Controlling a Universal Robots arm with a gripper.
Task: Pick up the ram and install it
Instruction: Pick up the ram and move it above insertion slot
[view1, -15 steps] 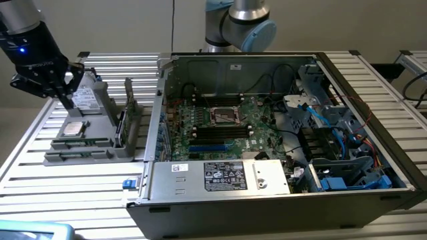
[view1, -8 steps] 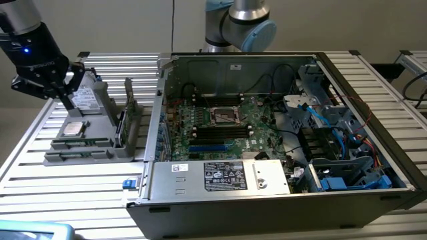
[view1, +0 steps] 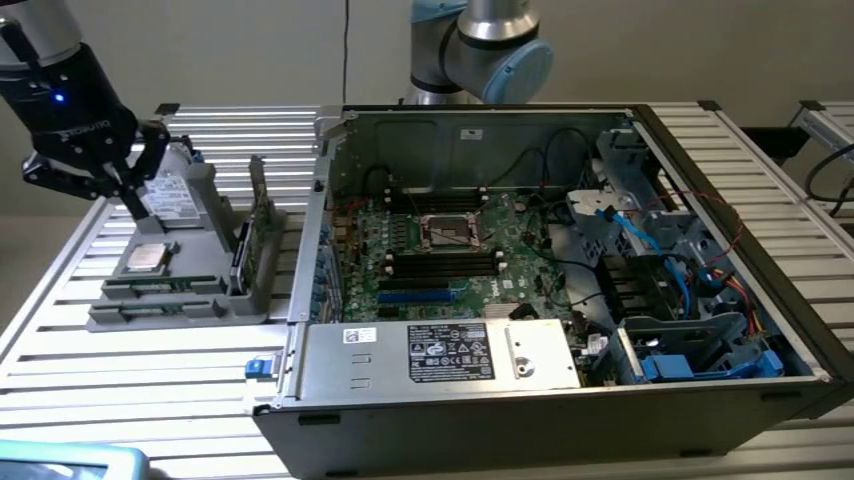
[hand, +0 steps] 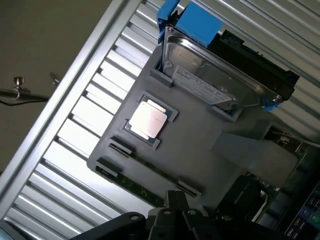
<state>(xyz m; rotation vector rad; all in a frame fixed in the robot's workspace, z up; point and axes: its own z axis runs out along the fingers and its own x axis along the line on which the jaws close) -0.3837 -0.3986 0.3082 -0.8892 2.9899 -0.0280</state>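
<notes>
Quick rundown. The claw hangs above the grey parts tray with its fingers pinched together and nothing between them, so it's closed and empty.

The ram sits in the tray's long outer groove, below the claw and roughly ahead of its fingertips, clearly apart from them. From the wrist view it's the nearest part to the tips. It looks like it's standing on edge in that groove. My guess is that's deliberate: the top edge stays exposed for a pinch from above, and the stick can't slide around.

The rest of the tray follows the same logic, with every part in its own moulded pocket. The square silver processor lies flat just past the ram from the claw. The silver drive with blue clips sits farther out again, propped on a slant.

The PC case lies on its side, well away from the claw toward the exterior view's right. With the side panel off, the motherboard faces up. I reckon that's so the long black slots next to the socket can be reached straight down. Everything rests on a slatted metal table.
</notes>
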